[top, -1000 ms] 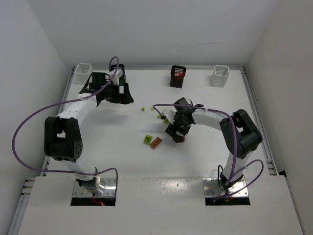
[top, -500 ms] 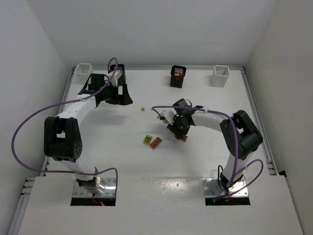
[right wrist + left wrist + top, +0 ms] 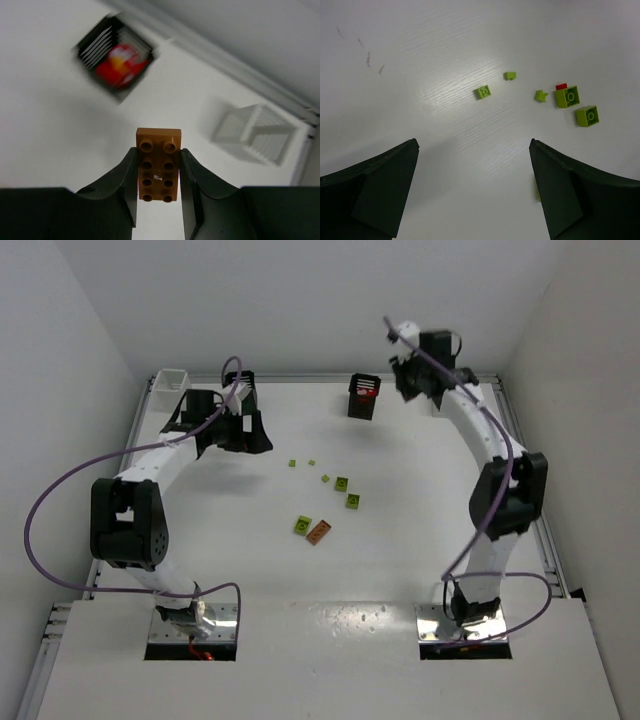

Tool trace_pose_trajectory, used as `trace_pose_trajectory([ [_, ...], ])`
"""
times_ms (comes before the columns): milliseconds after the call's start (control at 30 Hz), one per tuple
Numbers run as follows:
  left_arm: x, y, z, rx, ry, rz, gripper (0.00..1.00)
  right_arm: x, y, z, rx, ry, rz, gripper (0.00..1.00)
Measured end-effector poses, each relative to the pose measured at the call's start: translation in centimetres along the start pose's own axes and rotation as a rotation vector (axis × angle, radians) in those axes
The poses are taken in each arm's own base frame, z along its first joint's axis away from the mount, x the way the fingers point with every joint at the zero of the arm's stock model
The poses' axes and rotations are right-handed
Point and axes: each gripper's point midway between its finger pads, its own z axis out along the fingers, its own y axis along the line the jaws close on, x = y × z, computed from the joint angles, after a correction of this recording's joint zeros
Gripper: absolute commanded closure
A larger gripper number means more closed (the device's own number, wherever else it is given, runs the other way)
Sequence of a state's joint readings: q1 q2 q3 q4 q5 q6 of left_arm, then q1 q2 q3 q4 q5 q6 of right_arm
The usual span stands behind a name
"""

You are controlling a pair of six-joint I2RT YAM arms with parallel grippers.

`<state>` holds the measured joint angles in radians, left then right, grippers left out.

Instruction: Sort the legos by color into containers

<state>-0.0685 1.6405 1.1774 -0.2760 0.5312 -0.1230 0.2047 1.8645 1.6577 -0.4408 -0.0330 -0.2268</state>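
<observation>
I have the white table (image 3: 400,570) in view, both arms stretched toward its far side. My left gripper (image 3: 473,145) hangs over bare tabletop near the left black bin (image 3: 243,386), fingers spread wide with nothing between them. My right gripper (image 3: 159,152) is up high by the back edge, pinching a brown brick (image 3: 159,167) by its long sides, studs facing the wrist camera. Below it sit the middle black bin (image 3: 117,57), with something red and blurred inside, and the right white bin (image 3: 260,135). The corner white bin (image 3: 172,380) stands far left. Yellow-green bricks (image 3: 342,483) lie scattered mid-table. An orange-brown brick (image 3: 319,533) lies just beside the nearest green one (image 3: 303,525).
</observation>
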Motion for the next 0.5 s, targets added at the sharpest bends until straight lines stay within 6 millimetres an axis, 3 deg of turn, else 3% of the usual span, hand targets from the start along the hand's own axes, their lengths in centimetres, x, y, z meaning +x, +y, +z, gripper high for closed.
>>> trace_pose_trajectory([
  [33, -0.1, 0.0, 0.1, -0.001, -0.001, 0.003, 0.01, -2.0, -3.6, 1.1, 0.067, -0.047, 0.049, 1.00],
  [100, -0.4, 0.0, 0.2, -0.004, -0.007, 0.009, 0.01, -3.2, -8.6, 2.9, 0.154, -0.082, 0.114, 1.00],
  [233, -1.1, -0.1, 0.2, -0.011, -0.021, 0.021, 0.01, -2.3, -16.3, 6.6, 0.273, -0.087, 0.199, 1.00],
  [300, -1.4, 0.0, 0.2, -0.019, -0.029, 0.025, 0.01, -0.4, -18.2, 8.0, 0.301, -0.061, 0.222, 1.00],
  [400, -1.7, 0.2, 0.2, -0.031, -0.037, 0.029, 0.01, 2.6, -18.7, 9.0, 0.309, 0.007, 0.244, 1.00],
  [500, -1.7, 0.4, 0.3, -0.040, -0.036, 0.028, 0.01, 3.0, -18.7, 9.2, 0.311, 0.015, 0.247, 1.00],
])
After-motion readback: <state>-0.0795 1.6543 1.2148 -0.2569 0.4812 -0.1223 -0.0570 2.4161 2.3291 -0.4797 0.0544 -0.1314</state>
